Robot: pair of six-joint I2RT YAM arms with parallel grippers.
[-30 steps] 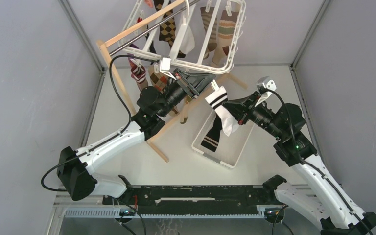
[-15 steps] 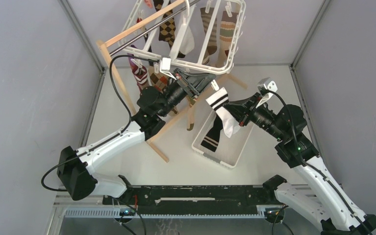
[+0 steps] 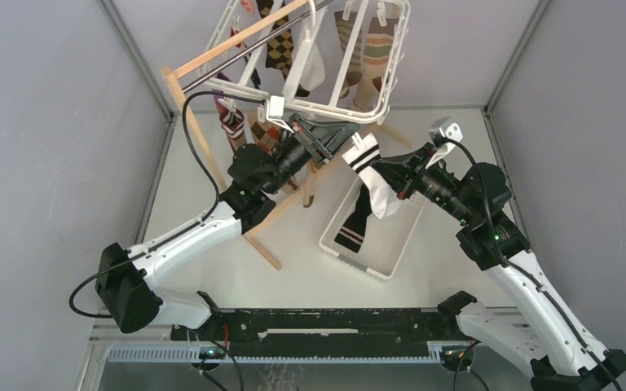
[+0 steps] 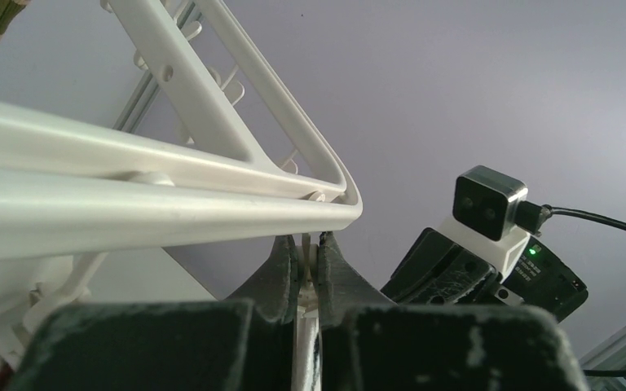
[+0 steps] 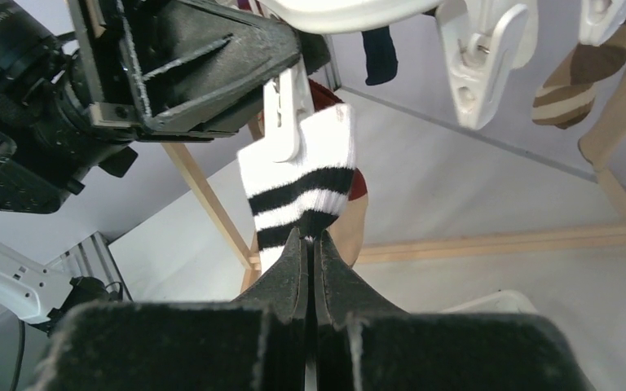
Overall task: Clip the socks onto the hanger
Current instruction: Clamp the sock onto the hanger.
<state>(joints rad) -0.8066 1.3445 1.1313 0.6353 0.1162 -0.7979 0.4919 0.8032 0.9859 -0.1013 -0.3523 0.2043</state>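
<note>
The right gripper [image 5: 310,238], jaws pressed tight, pinches the white ribbed sock with black stripes [image 5: 297,183] below its cuff, holding the cuff up against a small white plastic clip [image 5: 283,114]. The left gripper [image 4: 308,248], nearly shut, squeezes this clip, probably to spread it, beneath the large white plastic frame hanger [image 4: 171,208] at the top view's upper centre.

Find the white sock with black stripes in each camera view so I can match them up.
Top external: white sock centre, held by right gripper above the basket.
Left wrist: not in it.
Right wrist: centre, cuff above the fingertips, at the clip.
Shared landmark: the hanger's white rim.
</note>
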